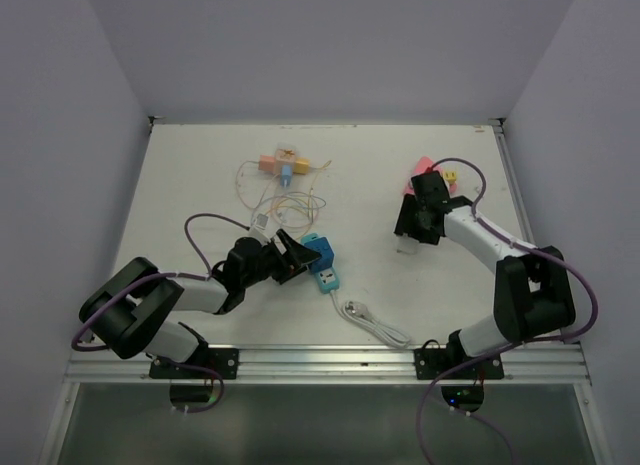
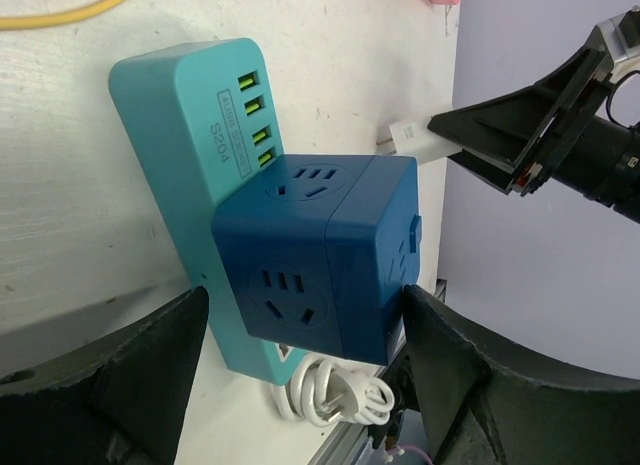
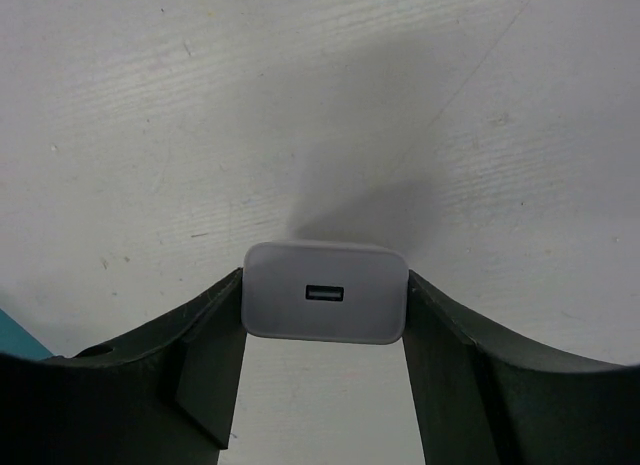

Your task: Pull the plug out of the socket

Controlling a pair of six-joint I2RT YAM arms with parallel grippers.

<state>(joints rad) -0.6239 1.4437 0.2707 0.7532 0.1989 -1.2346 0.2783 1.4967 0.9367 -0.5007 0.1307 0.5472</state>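
Note:
A dark blue cube socket [image 2: 320, 255] sits plugged on a teal power strip [image 2: 190, 135] near the table's front middle [image 1: 322, 260]. My left gripper [image 2: 305, 315] is open around them, one finger against the cube's side, the other [image 2: 150, 365] against the strip's side. The white USB charger plug [image 3: 325, 292] is out of the socket and held between my right gripper's fingers [image 3: 325, 315], low over bare table to the right of the strip [image 1: 408, 247]. It also shows in the left wrist view [image 2: 410, 137], clear of the cube.
A coiled white cord with its own plug [image 1: 375, 323] lies at the front edge by the strip. Orange and yellow adapters with thin wires [image 1: 282, 167] lie at the back middle. Pink and yellow pieces [image 1: 438, 171] lie behind my right arm.

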